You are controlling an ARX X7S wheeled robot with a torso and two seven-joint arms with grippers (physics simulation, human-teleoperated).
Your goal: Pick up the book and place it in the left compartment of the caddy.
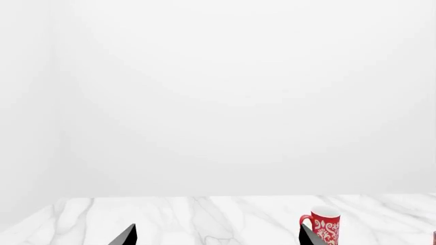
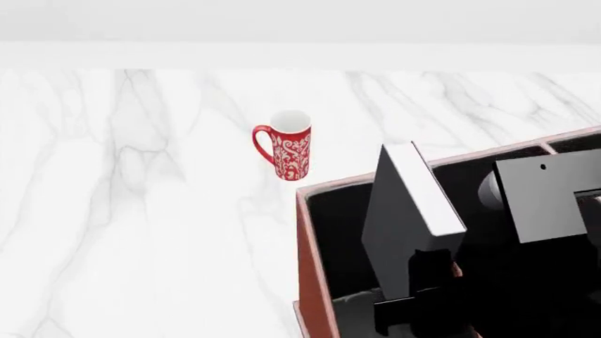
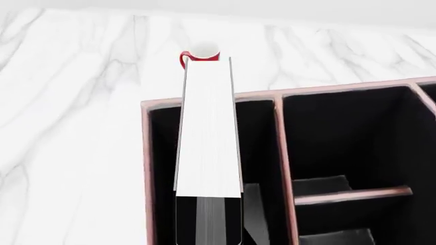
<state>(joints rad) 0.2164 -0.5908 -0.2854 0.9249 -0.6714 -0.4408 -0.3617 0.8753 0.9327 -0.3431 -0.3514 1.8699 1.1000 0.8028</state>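
The plain black hardcover book with white page edges (image 2: 406,218) stands on edge over the long, narrow, black-lined left compartment (image 3: 163,168) of the large reddish-brown caddy with sloped sides and thin dividers (image 3: 281,148), its white page edges facing up; in the right wrist view it runs lengthwise above that section, between the caddy's outer left wall and the long divider. The right gripper (image 2: 427,282) grips the book's near end, its dark fingers (image 2: 441,271) clamped on the covers; whether the book's lower edge touches the compartment floor cannot be told. To the right of the long divider lie the two shorter sections split by a crosswise divider. A red mug with a white swirl pattern (image 2: 289,146) stands upright on the white marble desk (image 2: 141,197), just beyond the caddy's far left corner and apart from it. The left gripper (image 1: 218,236) hovers over bare desk, its two dark fingers (image 1: 126,236) spread wide apart with nothing between them.
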